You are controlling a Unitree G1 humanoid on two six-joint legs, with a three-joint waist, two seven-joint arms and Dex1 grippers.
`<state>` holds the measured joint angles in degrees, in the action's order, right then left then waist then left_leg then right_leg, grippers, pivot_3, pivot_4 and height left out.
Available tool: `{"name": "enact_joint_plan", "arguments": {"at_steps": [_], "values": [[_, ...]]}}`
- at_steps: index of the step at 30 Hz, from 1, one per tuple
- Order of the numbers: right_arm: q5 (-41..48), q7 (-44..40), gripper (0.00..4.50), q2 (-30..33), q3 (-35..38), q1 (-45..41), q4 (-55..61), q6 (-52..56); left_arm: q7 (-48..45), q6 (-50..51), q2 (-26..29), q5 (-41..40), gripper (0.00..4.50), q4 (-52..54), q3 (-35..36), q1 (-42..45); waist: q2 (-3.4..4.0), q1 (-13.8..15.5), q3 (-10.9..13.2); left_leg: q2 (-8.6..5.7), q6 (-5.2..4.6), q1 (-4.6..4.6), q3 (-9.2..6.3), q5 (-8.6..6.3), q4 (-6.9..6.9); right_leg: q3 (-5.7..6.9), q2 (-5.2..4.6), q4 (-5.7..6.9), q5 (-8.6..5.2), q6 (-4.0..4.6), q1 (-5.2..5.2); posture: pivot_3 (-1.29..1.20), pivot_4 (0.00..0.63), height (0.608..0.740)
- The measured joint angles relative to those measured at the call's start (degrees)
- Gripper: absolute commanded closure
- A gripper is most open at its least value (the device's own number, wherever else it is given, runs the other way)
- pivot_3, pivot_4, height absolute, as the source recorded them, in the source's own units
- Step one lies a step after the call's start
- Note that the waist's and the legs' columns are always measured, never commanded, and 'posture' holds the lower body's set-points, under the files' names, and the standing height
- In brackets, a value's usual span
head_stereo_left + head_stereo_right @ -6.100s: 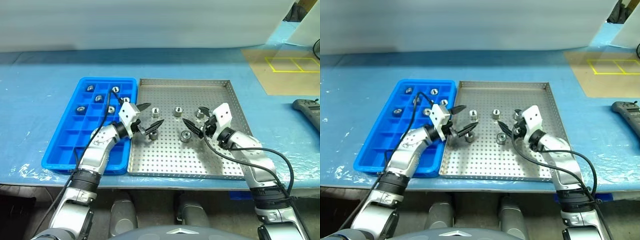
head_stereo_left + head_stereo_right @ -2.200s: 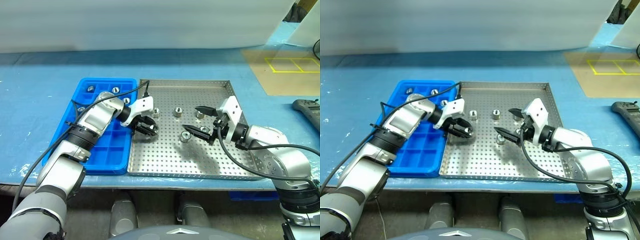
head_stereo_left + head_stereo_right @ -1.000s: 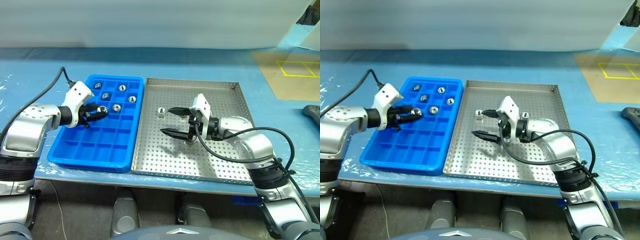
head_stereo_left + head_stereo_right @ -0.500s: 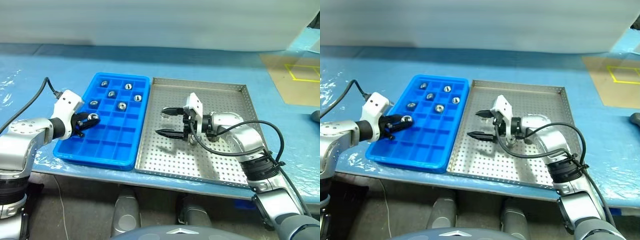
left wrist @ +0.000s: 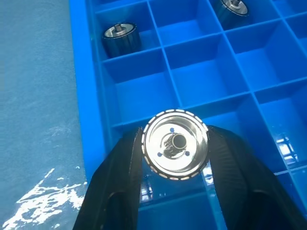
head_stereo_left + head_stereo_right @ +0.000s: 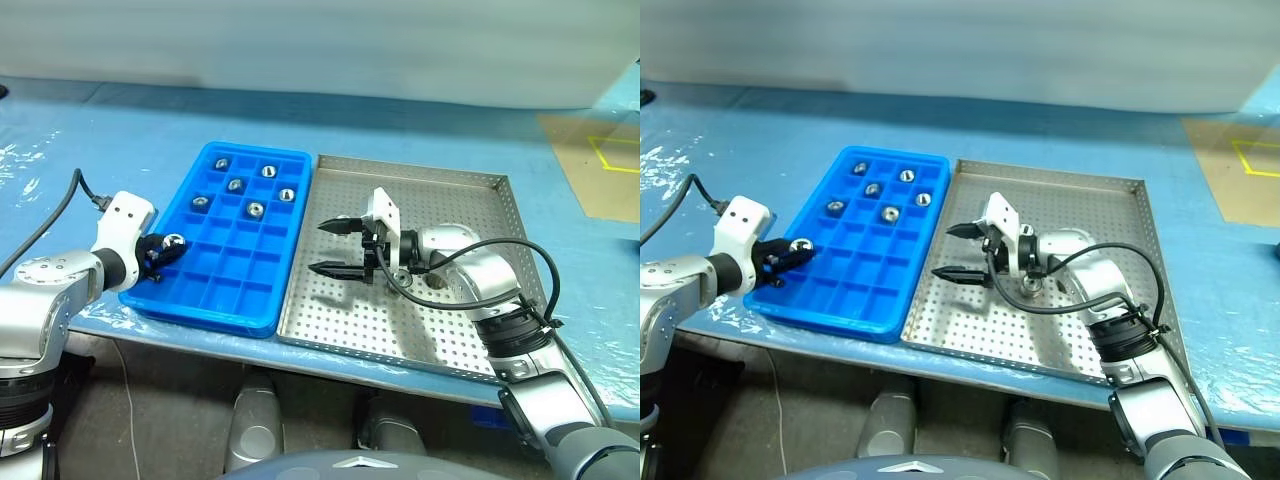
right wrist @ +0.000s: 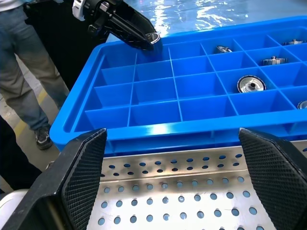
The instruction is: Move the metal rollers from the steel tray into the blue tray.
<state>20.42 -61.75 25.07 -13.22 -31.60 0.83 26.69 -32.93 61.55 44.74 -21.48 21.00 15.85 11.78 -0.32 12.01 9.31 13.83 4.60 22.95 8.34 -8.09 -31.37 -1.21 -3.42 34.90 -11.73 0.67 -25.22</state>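
over the blue tray, left end effector clamping a roller; right end effector agape

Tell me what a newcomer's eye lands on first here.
First, the bright blue tray on the blue table, six metal rollers sitting in its far compartments. Next, the left pincer gripping a shiny roller over the tray's outer edge. Then the right pincer, spread wide above the steel tray alongside.
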Motion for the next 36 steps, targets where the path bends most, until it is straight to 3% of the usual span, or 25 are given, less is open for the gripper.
{"name": "enact_joint_plan", "arguments": {"at_steps": [25,33,36], "values": [[-0.05,1.91,0.00,0.29,0.10,1.11,0.94,0.06,0.55,-8.07,-0.66,2.48,2.81,-10.38,-6.64,3.35,0.03,-0.07,-0.02,-0.05,-0.06,-0.28,0.00,-0.03,-0.27,-0.13,-0.06,0.60,-0.01,-0.01,0.05,0.31,0.150,0.740],[-0.05,2.83,0.00,0.48,0.29,1.26,1.94,0.08,-1.23,-9.01,-0.83,2.48,0.04,-12.20,-9.28,3.72,0.03,-0.45,-0.02,-0.02,-0.03,-0.41,0.00,-0.01,-0.25,-0.26,0.03,0.77,-0.17,-0.27,-0.02,0.30,0.150,0.740],[-0.04,3.10,0.00,0.49,0.31,1.28,1.94,0.08,-1.08,-9.16,-1.24,2.45,0.01,-13.31,-9.23,4.33,0.05,-0.37,-0.02,-0.02,0.05,-0.46,0.00,0.03,-0.10,-0.24,0.03,0.77,-0.05,-0.06,-0.03,0.30,0.150,0.740]]}}
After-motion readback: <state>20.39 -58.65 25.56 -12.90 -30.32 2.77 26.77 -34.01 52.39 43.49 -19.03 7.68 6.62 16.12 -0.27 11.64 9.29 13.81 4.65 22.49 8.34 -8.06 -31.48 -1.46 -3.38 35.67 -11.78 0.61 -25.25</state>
